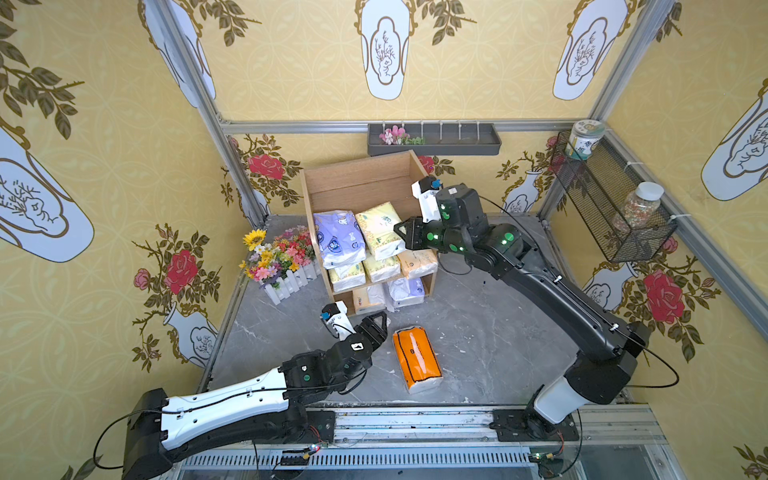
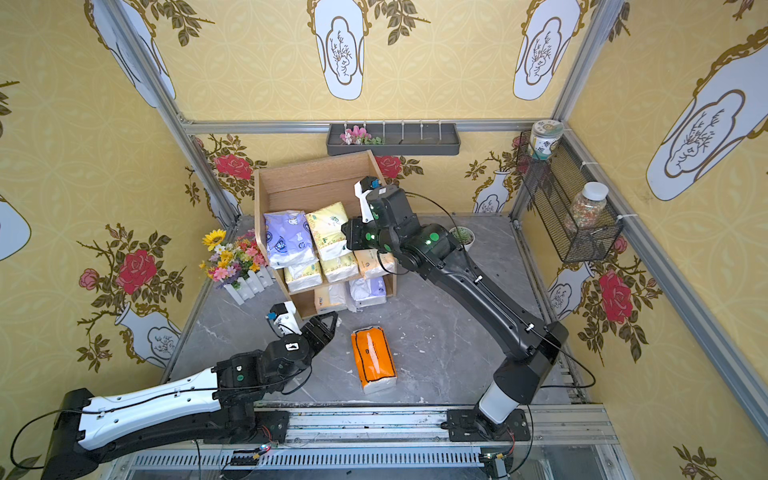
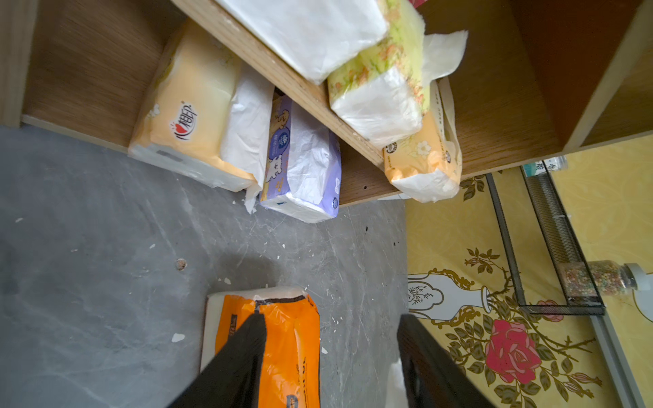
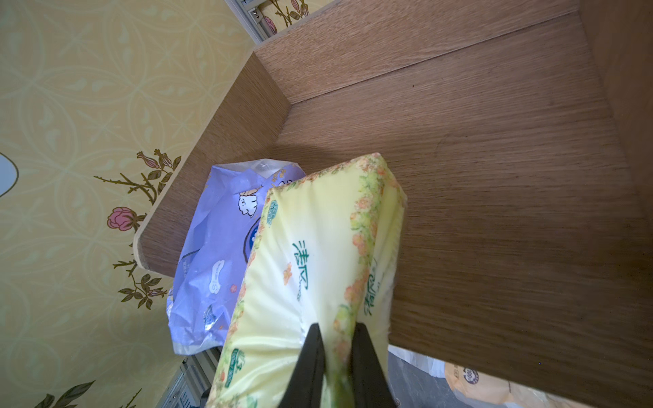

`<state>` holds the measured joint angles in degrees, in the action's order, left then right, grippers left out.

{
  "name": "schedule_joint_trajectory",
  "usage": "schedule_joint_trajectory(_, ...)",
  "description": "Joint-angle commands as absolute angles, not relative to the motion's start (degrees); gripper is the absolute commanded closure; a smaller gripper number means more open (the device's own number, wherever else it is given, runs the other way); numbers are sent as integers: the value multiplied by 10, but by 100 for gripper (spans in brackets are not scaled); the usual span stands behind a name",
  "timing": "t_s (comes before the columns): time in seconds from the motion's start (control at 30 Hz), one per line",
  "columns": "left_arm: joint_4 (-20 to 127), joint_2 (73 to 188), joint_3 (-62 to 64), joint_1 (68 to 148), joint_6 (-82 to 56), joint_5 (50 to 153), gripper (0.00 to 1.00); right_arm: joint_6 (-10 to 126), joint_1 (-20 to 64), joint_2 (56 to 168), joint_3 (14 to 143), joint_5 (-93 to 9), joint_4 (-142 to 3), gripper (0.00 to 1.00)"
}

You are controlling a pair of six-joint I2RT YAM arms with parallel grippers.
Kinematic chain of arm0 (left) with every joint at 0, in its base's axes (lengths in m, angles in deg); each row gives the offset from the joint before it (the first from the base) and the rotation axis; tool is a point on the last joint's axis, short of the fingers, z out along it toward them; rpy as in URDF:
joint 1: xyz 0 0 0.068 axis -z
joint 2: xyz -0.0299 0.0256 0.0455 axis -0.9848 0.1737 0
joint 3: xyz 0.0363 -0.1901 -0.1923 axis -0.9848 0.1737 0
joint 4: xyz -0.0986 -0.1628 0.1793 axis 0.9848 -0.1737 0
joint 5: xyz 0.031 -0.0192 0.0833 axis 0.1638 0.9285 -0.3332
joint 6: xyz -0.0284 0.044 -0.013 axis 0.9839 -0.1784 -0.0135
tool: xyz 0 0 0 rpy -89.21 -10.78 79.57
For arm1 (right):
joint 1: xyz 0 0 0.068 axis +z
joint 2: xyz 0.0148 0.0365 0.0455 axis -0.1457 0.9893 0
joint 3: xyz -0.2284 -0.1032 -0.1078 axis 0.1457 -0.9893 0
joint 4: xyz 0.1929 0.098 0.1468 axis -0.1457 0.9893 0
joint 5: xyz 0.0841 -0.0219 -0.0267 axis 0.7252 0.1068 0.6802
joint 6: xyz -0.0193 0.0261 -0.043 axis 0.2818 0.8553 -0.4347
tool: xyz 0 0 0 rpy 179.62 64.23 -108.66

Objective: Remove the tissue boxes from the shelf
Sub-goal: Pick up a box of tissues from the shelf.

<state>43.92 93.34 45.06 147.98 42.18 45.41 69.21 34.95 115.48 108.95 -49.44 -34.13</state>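
The light-wood shelf stands at the back of the table. On its top tier lie a lavender tissue pack and a pale yellow pack. My right gripper is shut on the near edge of the yellow pack, pinching its wrapper. Several more packs fill the middle and bottom tiers. An orange pack lies on the table in front. My left gripper hovers open just left of it, holding nothing.
A white fence planter of artificial flowers stands left of the shelf. A dark wall tray hangs behind it. A black wire basket with jars is on the right wall. A small potted plant sits behind the right arm.
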Motion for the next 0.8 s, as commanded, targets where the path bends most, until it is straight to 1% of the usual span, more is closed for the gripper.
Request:
schedule_joint_trajectory(0.0, 514, 932, 458, 1478, 372, 475, 32, 685, 345, 1129, 1076, -492, -361, 100)
schedule_joint_trajectory(0.17, 588, 943, 462, 1478, 320, 502, 27, 687, 349, 1073, 1007, -478, -389, 100)
schedule_joint_trajectory(0.27, 593, 966, 445, 1477, 306, 511, 25, 685, 354, 1030, 959, -484, -412, 100)
schedule_joint_trajectory(0.43, 620, 976, 437, 1476, 293, 521, 22, 676, 356, 983, 933, -490, -400, 100)
schedule_joint_trajectory(0.5, 664, 971, 446, 1473, 289, 538, 20, 673, 355, 966, 918, -495, -395, 100)
schedule_joint_trajectory(0.63, 804, 963, 476, 1471, 287, 572, 15, 671, 354, 943, 895, -494, -387, 100)
schedule_joint_trajectory(0.77, 838, 968, 457, 1471, 276, 580, 11, 672, 354, 936, 890, -485, -381, 100)
